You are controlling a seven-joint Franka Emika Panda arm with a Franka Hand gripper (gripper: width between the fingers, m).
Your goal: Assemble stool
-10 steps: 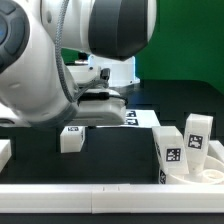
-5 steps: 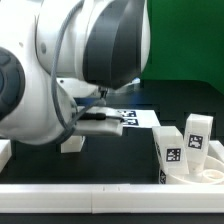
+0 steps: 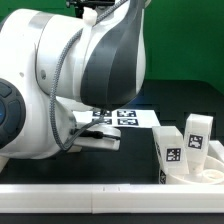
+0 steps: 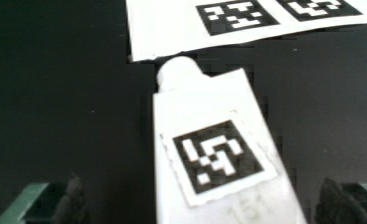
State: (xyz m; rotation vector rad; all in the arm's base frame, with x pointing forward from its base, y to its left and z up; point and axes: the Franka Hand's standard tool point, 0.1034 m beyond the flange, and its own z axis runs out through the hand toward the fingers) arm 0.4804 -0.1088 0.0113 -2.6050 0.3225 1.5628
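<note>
Fingertips (image 4: 50, 203) of the gripper (image 4: 194, 205) show dark at both sides of the wrist view, spread wide apart with nothing clamped between them. Between them lies a white leg (image 4: 210, 130) flat on the black table (image 4: 55, 110), its tagged face turned up toward the camera. Its long axis runs away from the fingers, and its narrower, notched end points at the marker board (image 4: 180, 35); whether that end touches the board's edge or only lies just beside it cannot be told.

In the exterior view the arm's big white body fills the exterior view's left and hides that leg. At the exterior view's right, near the front rail, the seat disc (image 3: 205, 172) rests on the table with two more legs: one leg (image 3: 170, 155) leans tilted at the disc's near edge, the other leg (image 3: 195, 133) stands upright just behind. Beyond the arm, the board's tags show.
</note>
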